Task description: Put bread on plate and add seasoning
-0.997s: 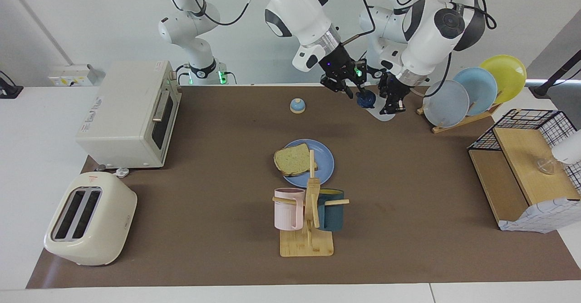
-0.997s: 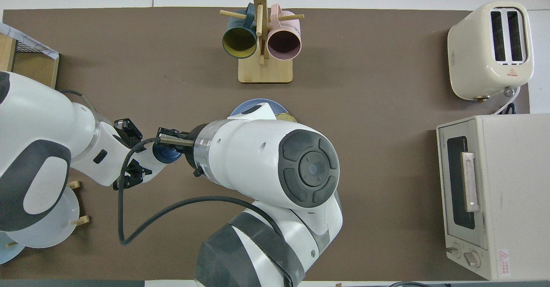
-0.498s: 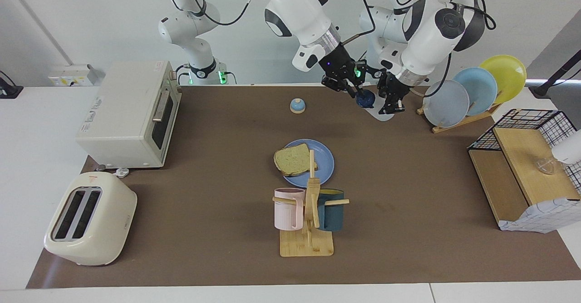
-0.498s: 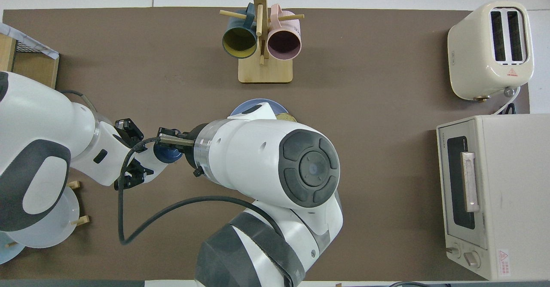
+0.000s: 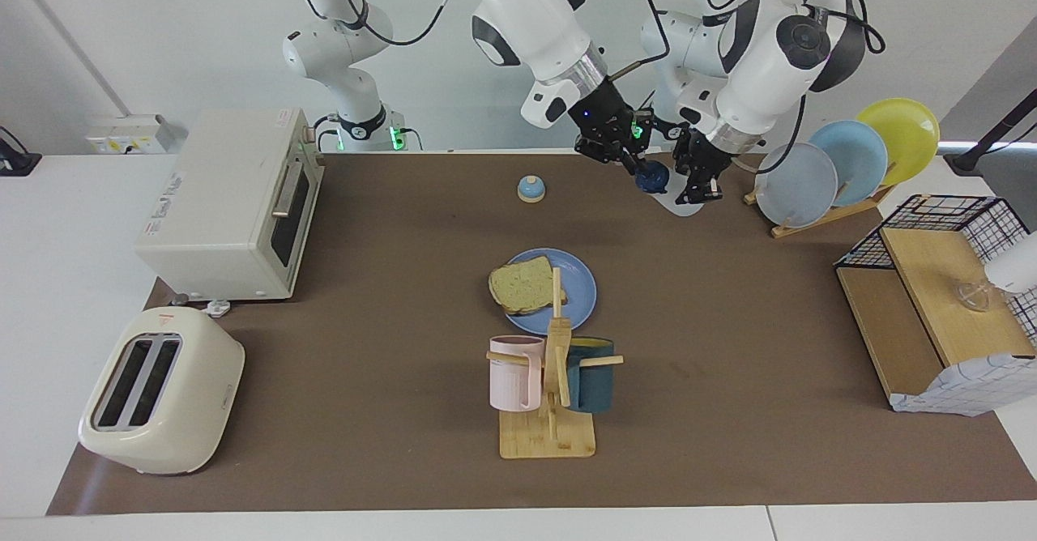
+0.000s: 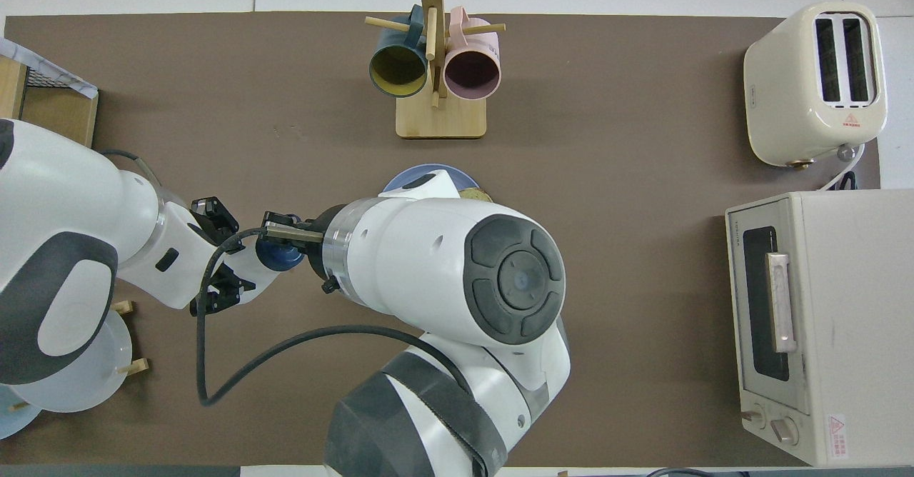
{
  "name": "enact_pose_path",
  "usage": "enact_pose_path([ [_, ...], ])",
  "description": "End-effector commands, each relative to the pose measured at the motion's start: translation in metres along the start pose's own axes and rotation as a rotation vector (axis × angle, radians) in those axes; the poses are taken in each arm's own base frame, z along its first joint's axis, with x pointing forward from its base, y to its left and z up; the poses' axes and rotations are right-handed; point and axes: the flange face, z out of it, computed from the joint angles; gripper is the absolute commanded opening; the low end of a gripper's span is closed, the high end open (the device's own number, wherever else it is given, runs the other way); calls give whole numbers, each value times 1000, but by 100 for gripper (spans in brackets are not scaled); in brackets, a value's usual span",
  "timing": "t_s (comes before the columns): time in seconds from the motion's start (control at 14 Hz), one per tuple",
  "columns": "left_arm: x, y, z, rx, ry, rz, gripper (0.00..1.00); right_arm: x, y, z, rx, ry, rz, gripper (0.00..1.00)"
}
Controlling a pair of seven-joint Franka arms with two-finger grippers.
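Nearest the robots, the seasoning bottle (image 5: 679, 198) is tilting over the surface (image 5: 389, 298) toward the left arm's end, near the rack of upright plates (image 5: 842, 164). The left claw (image 5: 702, 187) is pinching the bottle's pale body, fingers pressed tight against it. The right claw (image 5: 640, 170) is sitting at the bottle's dark cap (image 5: 652, 177) (the arm is reaching across from its own end), touching it; whether its fingers are actually gripping the cap I cannot tell. A small bell (image 5: 531, 189) is standing beside them, toward the right arm's end. Farther out, the bread (image 5: 522, 284) is lying on the blue plate (image 5: 577, 282), well apart from both claws. Farther still, two mugs are hanging on a wooden stand (image 5: 548, 436).
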Motion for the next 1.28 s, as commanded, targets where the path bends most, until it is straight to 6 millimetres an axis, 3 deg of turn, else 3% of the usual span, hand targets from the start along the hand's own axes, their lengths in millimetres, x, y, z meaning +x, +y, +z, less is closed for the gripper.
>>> enact_pose_path([
  [0.0,-2,8,-1,12,27,-8,0,6,2,-2,1,8,11,1],
  [0.93,-2,8,0,9,26,-8,0,19,5,-2,48,18,186,0],
  [1.21,-2,8,1,8,26,-8,0,34,13,-8,67,18,220,0],
])
